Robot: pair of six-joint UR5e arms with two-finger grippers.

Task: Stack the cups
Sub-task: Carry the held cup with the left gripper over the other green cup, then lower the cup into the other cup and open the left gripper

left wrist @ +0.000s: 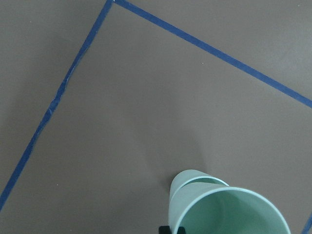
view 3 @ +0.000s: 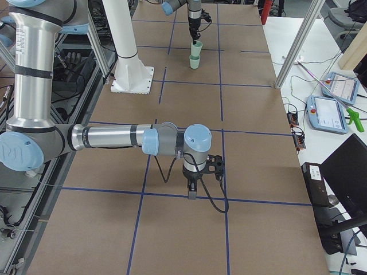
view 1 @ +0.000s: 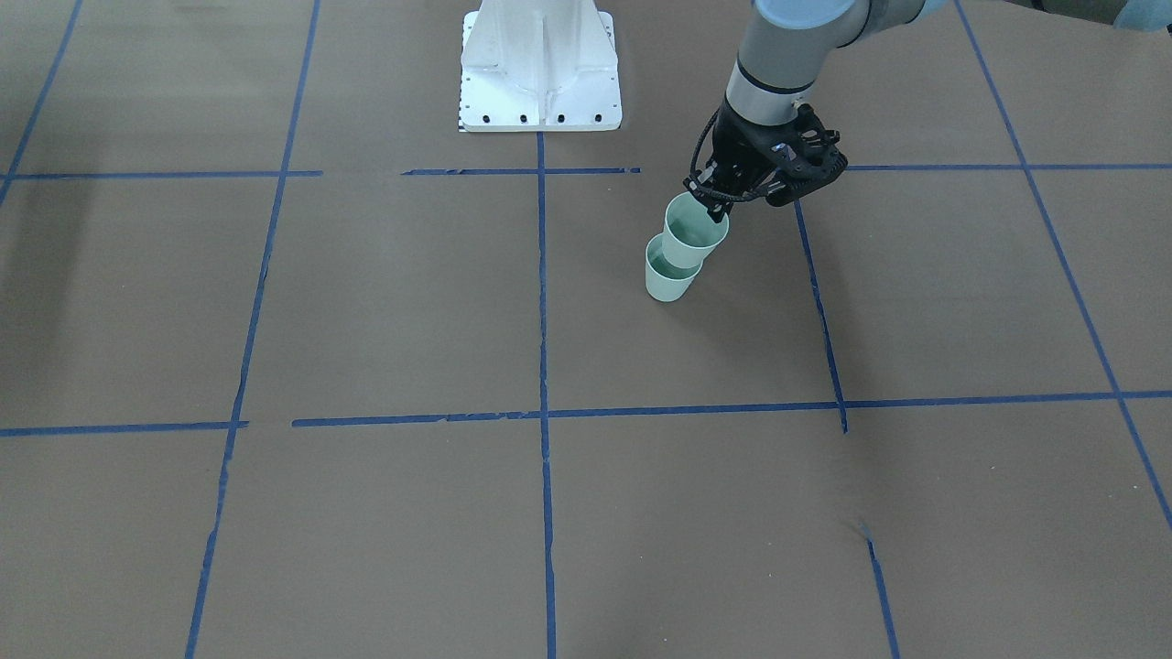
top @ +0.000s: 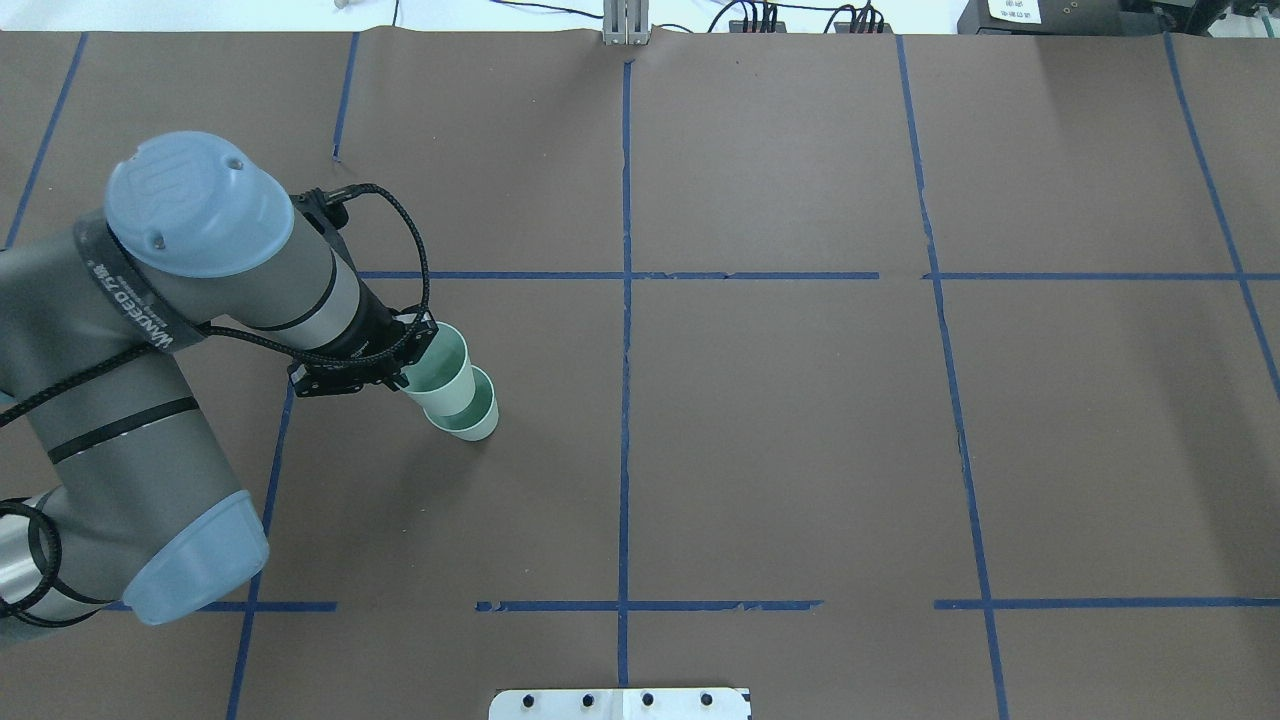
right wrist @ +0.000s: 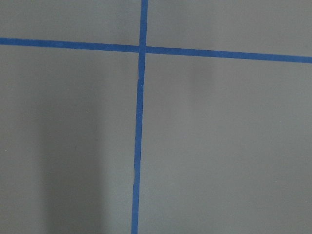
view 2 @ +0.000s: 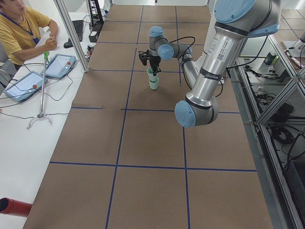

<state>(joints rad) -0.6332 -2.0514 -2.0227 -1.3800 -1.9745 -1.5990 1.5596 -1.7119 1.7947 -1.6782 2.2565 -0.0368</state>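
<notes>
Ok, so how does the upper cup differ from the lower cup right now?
The upper cup is pinched at its rim by the left end effector; the lower cup is not gripped. The lower cup stands on the table; the upper cup is off it, its base inside the lower cup's mouth. Both are pale mint-green, tapered and handleless, seemingly the same size.

A black band [top: 125, 300] around the left arm [top: 120, 420] is showing white lettering that seems to be reading WANDEED, with further characters too small to make out. The blue joint cap [top: 190, 205] above it is carrying a faint embossed UR mark. A white sticker [view 2: 221, 56] on the same arm and a white label [top: 1020, 10] at the table's far edge are showing print too small to read.
</notes>
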